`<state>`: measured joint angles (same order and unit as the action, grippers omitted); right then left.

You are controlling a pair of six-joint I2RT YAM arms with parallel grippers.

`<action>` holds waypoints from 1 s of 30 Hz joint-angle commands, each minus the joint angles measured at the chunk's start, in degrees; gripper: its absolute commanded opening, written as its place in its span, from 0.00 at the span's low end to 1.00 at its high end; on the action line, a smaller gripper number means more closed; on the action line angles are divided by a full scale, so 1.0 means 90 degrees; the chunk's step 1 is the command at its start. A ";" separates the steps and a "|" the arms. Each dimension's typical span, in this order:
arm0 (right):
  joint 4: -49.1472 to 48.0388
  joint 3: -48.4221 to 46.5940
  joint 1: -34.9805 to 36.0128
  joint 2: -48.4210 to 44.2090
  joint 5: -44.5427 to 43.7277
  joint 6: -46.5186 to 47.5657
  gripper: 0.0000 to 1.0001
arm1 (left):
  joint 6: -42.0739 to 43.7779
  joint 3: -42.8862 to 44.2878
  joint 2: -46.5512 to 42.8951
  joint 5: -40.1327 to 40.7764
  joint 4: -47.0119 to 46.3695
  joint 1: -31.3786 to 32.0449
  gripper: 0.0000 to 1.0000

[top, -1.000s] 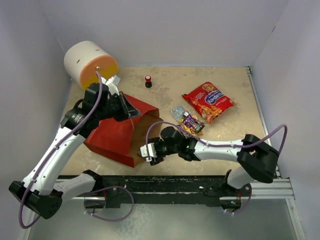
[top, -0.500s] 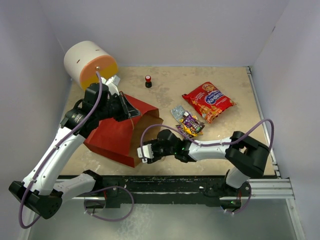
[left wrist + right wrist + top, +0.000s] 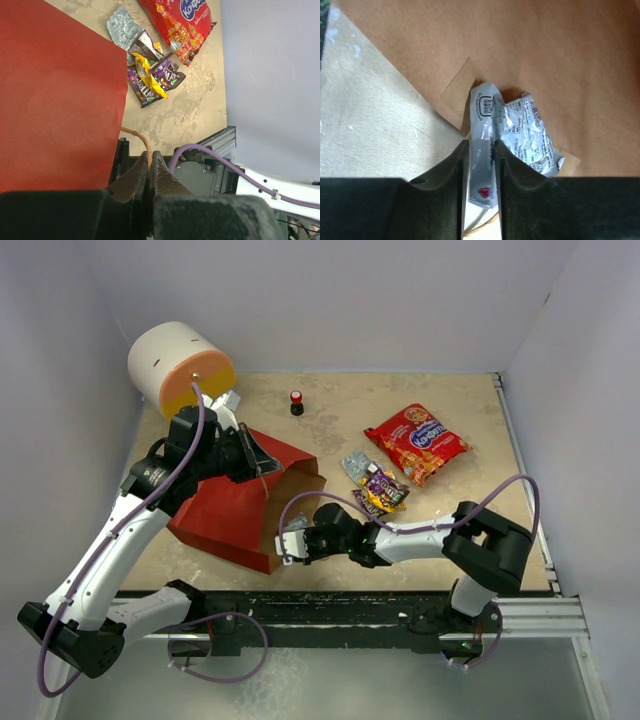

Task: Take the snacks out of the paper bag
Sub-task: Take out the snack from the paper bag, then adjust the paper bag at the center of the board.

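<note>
The paper bag (image 3: 225, 515), red outside, lies on its side with its mouth toward the right. My left gripper (image 3: 149, 160) is shut on its twine handle (image 3: 143, 143) and holds the upper lip up. Brown kraft lining (image 3: 520, 45) fills much of the right wrist view. At the bag's mouth my right gripper (image 3: 480, 150) is closing on a crinkled silver packet (image 3: 522, 132), one finger on each side of it. From above, the right gripper (image 3: 285, 543) sits at the bag's lower right corner. The red chip bag (image 3: 417, 443) and a small pile of candy packets (image 3: 375, 485) lie on the table outside.
A white cylinder with an orange face (image 3: 175, 365) stands at the back left, just behind the left arm. A tiny red-and-black knob (image 3: 297, 401) sits at the back middle. Grey walls close in the table on three sides, with a metal rail (image 3: 530, 615) along the front.
My right gripper has lowered at the bag's mouth and its jaws have narrowed onto the silver packet. The left arm and the bag have not moved.
</note>
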<state>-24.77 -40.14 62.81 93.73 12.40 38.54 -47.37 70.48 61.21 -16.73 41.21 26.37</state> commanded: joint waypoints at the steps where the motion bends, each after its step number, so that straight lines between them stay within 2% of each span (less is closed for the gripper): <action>1: -0.0109 -0.0112 0.0045 0.0071 -0.0425 -0.0139 0.22 | 0.0049 0.0151 -0.0105 -0.0083 -0.0290 -0.0029 0.00; 4: -0.0192 -0.0048 0.0043 -0.0149 -0.0567 -0.0259 0.08 | 0.0063 0.0188 -0.0102 -0.0084 -0.0282 -0.0022 0.00; 7: -0.0201 0.0026 0.0050 -0.0674 -0.0773 -0.0471 0.00 | 0.0090 0.0313 -0.0061 -0.0107 -0.0282 -0.0029 0.00; 15: 0.0452 0.0372 0.0045 -0.3009 -0.1957 -0.1432 0.00 | 0.0163 0.1050 0.0293 -0.0367 -0.0438 -0.0028 0.00; 22: 0.1152 0.0004 0.0025 -0.4959 -0.4710 -0.2007 0.00 | -0.0344 0.1768 0.0814 -0.0896 -0.1192 -0.0082 0.00; 26: 0.1090 -0.0518 0.0026 -0.5486 -0.5505 -0.1937 0.00 | -0.0421 0.1992 0.0877 -0.0892 -0.1319 -0.0223 0.00; 30: 0.0908 -0.1090 0.0024 -0.5418 -0.6162 -0.2171 0.00 | -0.0071 0.1584 0.0434 0.0063 -0.0463 -0.0313 0.00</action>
<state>-14.00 -43.66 63.00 44.77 -32.58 21.89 -49.93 85.41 69.47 -22.35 34.24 24.53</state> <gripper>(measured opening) 0.009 0.009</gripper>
